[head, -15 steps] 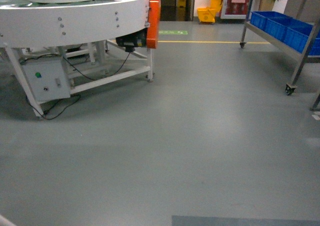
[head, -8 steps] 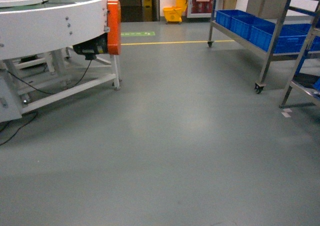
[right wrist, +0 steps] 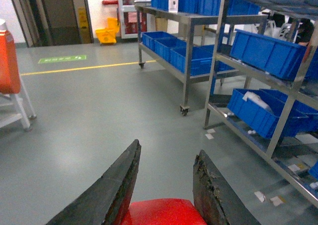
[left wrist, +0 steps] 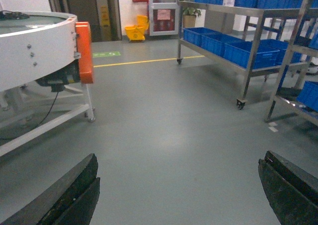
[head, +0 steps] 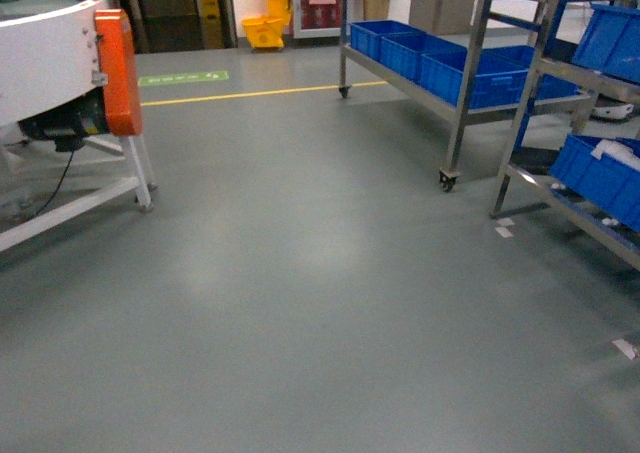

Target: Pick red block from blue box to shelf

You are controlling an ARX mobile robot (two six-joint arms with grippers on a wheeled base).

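In the right wrist view the red block (right wrist: 158,212) sits between the two dark fingers of my right gripper (right wrist: 168,148), which is shut on it at the bottom edge of the picture. My left gripper (left wrist: 180,158) is open wide, with only grey floor between its fingers. The shelf (head: 467,83), a grey steel rack on casters, stands ahead on the right. It also shows in the wrist views as the shelf (left wrist: 250,61) and the shelf (right wrist: 187,61). Blue boxes are in view on the racks. Neither gripper shows in the head view.
A white round conveyor table with an orange guard (head: 115,73) stands at the left. Dark blue crates (head: 470,73) fill the rack, and a second rack (head: 525,113) with more crates stands nearer on the right. A yellow mop bucket (head: 263,31) is at the back.
The head view has swung to the right. The round table has slid towards the left edge, and the racks have come further into view from the right.
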